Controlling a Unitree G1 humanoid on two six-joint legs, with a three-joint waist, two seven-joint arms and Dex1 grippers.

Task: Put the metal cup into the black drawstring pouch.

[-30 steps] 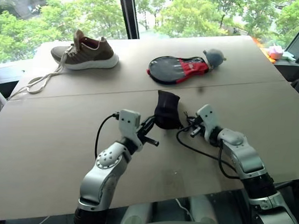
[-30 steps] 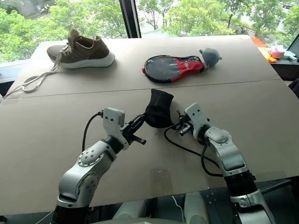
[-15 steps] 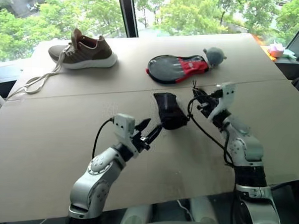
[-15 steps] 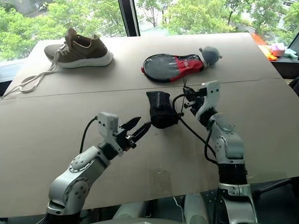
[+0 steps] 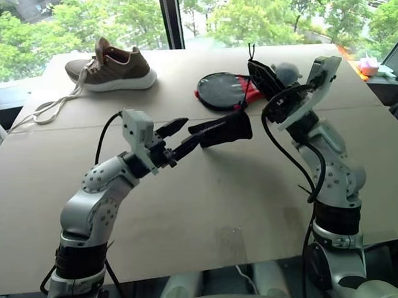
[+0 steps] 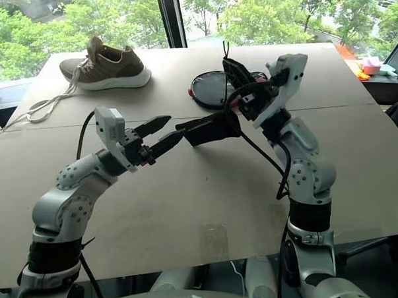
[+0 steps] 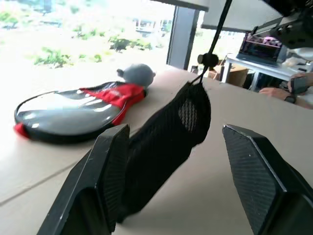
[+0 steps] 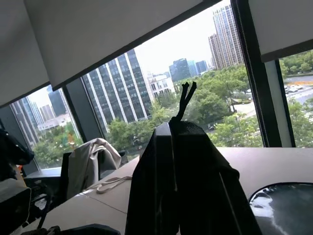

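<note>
Shoe (image 5: 113, 67) lay far left on the table (image 5: 45, 182). The left gripper (image 5: 180, 136) stood with fingers apart beside the black drawstring pouch (image 5: 223, 130), which hung above the table from its cord, pinched in the closed right gripper (image 5: 258, 71).

We see a wide tan counter (image 6: 203, 208) before a window with green trees. Our right gripper (image 6: 237, 73), raised above the counter with its jaws pressed together, pinches the thin cords (image 6: 224, 48) of the black drawstring pouch (image 6: 208, 129), which hangs slanted in the air. Our left gripper (image 6: 161, 134) reaches toward the pouch's lower end with its jaws apart. Behind lie a brown shoe (image 6: 107, 66) with loose laces and a black-and-red paddle-shaped case (image 6: 215, 90).
</note>
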